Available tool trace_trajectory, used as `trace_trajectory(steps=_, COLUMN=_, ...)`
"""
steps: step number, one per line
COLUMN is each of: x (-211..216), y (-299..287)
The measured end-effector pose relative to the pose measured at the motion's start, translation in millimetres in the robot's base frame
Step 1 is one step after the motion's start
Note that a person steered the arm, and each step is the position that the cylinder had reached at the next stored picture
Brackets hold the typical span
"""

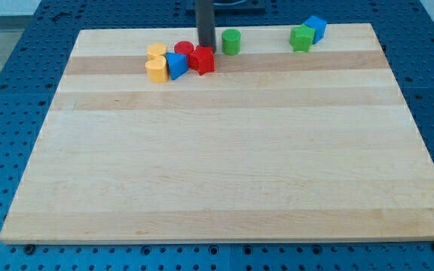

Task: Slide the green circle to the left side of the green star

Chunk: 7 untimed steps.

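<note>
The green circle [231, 41] stands near the view's top, a little right of centre. The green star [301, 38] is further to the view's right, touching a blue cube [316, 28] at its upper right. My tip [206, 46] is at the end of the dark rod, just left of the green circle with a small gap, and right above the red star [202, 60].
A cluster lies left of my tip: a red circle [184, 50], a blue triangle-like block [176, 65], a yellow block [157, 52] and a yellow circle [157, 70]. The wooden board [224, 165] ends close behind the blocks at the view's top.
</note>
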State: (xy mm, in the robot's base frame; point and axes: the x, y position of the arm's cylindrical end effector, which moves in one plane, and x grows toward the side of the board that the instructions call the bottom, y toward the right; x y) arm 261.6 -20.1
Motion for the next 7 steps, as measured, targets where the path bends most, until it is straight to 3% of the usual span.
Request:
trace_trajectory(steps=2, x=-7.3, y=62.6)
trace_trajectory(steps=4, x=-8.0, y=-15.7)
trace_trajectory(steps=5, x=-26.8, y=-16.7)
trace_trajectory(steps=7, x=-49.6, y=60.5)
